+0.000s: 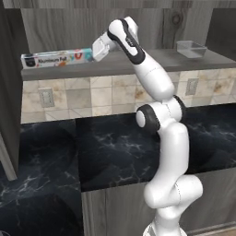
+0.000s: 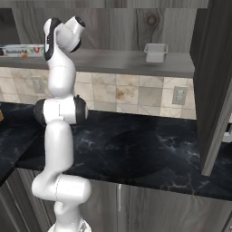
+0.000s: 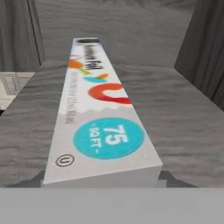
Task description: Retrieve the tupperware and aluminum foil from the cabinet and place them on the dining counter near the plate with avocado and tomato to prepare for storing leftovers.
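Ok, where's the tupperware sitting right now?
The tupperware sits on the cabinet's grey shelf board, toward its right end in both base views, well apart from the aluminum foil at the left end.

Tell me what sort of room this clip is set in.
A rendered kitchen, most likely: a black marble counter under a tiled backsplash with wall outlets, and a wood-grain cabinet shelf holding an aluminum foil box and a clear tupperware.

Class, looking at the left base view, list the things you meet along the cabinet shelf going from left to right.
aluminum foil → hand at the box's right end → tupperware, standing apart near the shelf's right end.
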